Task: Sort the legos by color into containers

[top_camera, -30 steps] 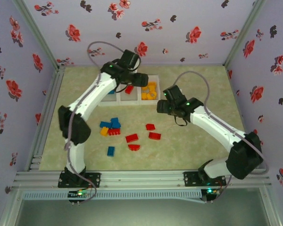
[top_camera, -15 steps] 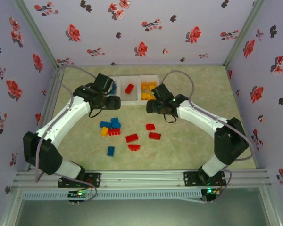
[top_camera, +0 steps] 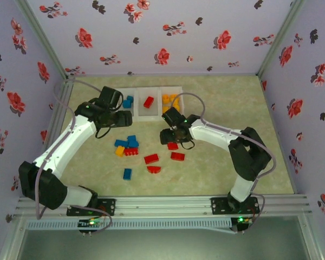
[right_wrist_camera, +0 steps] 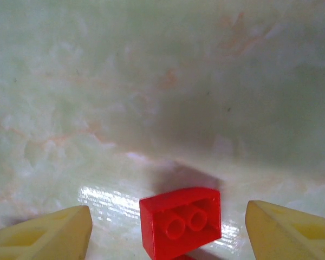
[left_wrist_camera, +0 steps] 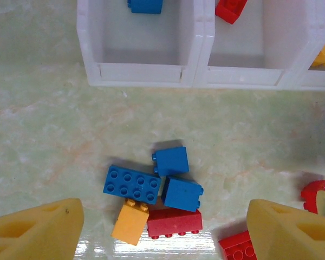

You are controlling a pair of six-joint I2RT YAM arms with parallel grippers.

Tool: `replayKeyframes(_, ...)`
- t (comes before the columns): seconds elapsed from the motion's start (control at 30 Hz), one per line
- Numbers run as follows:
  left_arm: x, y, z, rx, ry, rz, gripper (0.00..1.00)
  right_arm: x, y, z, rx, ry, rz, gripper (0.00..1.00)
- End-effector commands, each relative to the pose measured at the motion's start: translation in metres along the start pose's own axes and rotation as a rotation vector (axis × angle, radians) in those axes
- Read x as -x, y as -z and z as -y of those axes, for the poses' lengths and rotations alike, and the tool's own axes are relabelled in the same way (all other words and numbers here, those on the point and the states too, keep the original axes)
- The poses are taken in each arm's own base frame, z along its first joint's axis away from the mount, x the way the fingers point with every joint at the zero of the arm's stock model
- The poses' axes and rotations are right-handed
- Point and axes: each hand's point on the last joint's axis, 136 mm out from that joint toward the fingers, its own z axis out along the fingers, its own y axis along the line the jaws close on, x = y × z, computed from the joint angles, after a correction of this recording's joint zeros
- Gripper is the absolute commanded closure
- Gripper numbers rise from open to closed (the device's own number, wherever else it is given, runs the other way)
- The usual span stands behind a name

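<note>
Blue and alone, one loose brick [top_camera: 127, 174] lies nearest the arm bases, at 7 o'clock of the scatter, with a red half-round piece [top_camera: 154, 169] near it at 3 o'clock. Farther in, the right gripper [right_wrist_camera: 168, 225] hangs spread wide and empty, a red two-stud brick [right_wrist_camera: 180, 220] lying between its yellow, foam-like pads [right_wrist_camera: 40, 233] but skewed to them. I judge a squeeze could catch corners instead of flat sides and spin or squirt the brick away, since hard glossy plastic should slide readily on the shiny, marbled green-cream table [right_wrist_camera: 151, 81]. At 10 o'clock from there the left gripper [left_wrist_camera: 164, 216] gapes just as wide, holding nothing, a tight huddle framed between its pads: a blue eight-stud brick [left_wrist_camera: 131, 184], a blue cube [left_wrist_camera: 170, 161], a second blue cube [left_wrist_camera: 182, 194], an orange block [left_wrist_camera: 130, 221] and a long red brick [left_wrist_camera: 174, 223], packed close, several touching. Closing there risks pinching two colours together or shoving the pile apart. Farthest, at 12 o'clock, stand the containers [left_wrist_camera: 141, 73], three thin-walled, milky translucent square bins joined in one row, holding blue at the left, red in the middle and yellow-orange at the right. A mixed grab would spoil that sorting, and a low carry could clip a rim and knock a smooth, crisp-edged, studded brick loose.
</note>
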Motion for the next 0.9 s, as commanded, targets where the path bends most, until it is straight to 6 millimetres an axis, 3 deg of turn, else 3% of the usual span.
replayKeyframes(0.0,-0.006,0.002,-0.003,0.002,0.000,-0.021,0.21,-0.015,-0.004,-0.007,0.054,0.034,-0.053,0.25)
replayKeyframes(0.3,-0.009,0.004,-0.007,0.003,0.015,-0.017,0.22,-0.030,-0.019,0.004,0.013,0.030,-0.109,0.28)
replayKeyframes(0.87,-0.011,0.003,-0.010,0.010,0.021,-0.028,0.22,-0.032,-0.038,0.021,-0.044,-0.022,-0.140,0.32)
